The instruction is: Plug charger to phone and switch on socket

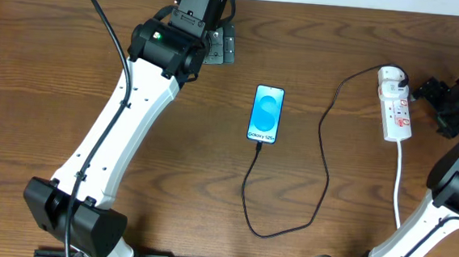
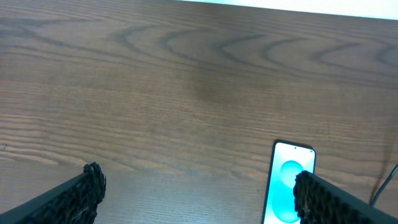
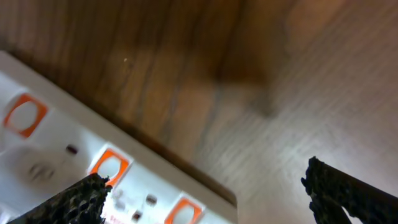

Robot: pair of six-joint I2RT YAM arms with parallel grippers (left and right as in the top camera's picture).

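Where the charger cable (image 1: 244,193) loops closest to the robot's base, it lies slack on the table (image 1: 39,67). One run climbs to the bottom edge of the phone (image 1: 267,115), and the other curves away to the far end of the power strip (image 1: 395,108). The phone lies flat in the middle of the table, screen up and lit. The cable's tip meets its lower edge, but whether it is fully seated is too small to tell.

Off to the right, the right tool (image 3: 204,176) hangs low beside the power strip with its fingers spread wide and nothing between them. The strip's orange-marked face fills the near corner of the wrist view. This looks like a stance for pressing the switch, which is probably the step left.

Farthest off, beyond the phone, the left tool (image 2: 199,180) is also spread wide and empty, probably parked clear of the work.
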